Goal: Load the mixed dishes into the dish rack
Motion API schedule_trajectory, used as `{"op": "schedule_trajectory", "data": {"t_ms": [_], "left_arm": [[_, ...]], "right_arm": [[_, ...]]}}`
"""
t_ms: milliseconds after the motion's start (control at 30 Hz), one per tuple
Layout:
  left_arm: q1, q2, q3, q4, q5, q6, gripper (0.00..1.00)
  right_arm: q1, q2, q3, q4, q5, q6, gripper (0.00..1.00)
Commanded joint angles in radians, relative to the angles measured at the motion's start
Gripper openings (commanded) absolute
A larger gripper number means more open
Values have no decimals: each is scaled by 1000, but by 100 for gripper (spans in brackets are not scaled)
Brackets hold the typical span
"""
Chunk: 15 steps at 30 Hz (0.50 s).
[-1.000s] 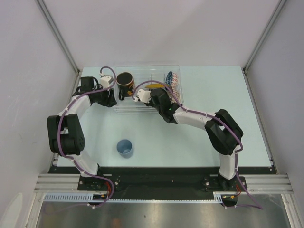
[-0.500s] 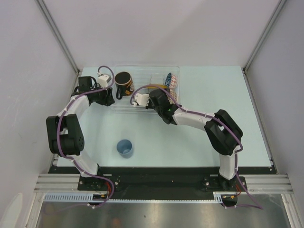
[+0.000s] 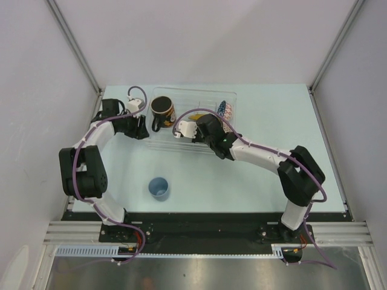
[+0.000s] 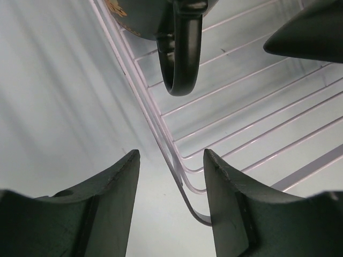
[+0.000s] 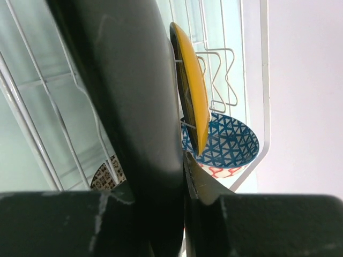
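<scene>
Left gripper [image 4: 170, 160] stands spread, its fingers straddling the dish rack [image 4: 134, 91] rim, with the dark mug [image 4: 182, 53] just ahead inside. Right gripper [image 5: 163, 176] pinches the black floral square plate [image 5: 118, 96] on edge, beside the yellow round plate [image 5: 194, 91].

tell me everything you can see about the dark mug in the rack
The dark mug stands upright, mouth up, at the left end of the clear dish rack. Glossy, ceramic-looking, gold print on its side, black loop handle pointing toward the open left gripper, which does not touch it.
</scene>
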Motion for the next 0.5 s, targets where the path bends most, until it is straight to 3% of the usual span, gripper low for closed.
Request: {"op": "schedule_trajectory", "data": {"t_ms": [0,200,367,467], "left_arm": [[1,-51,-26,-170,21,133,56],[-10,-115,-104,-243,10,199,56],[-18,-126,-118,-236,13,187,56],[-25,-128,-107,-227,20,171,56]], "right_arm": [[-19,-193,-19,-56,107,144,0],[-19,-248,-38,-39,126,127,0],[10,-239,-27,79,143,18,0],[25,-229,19,67,170,-16,0]]}}
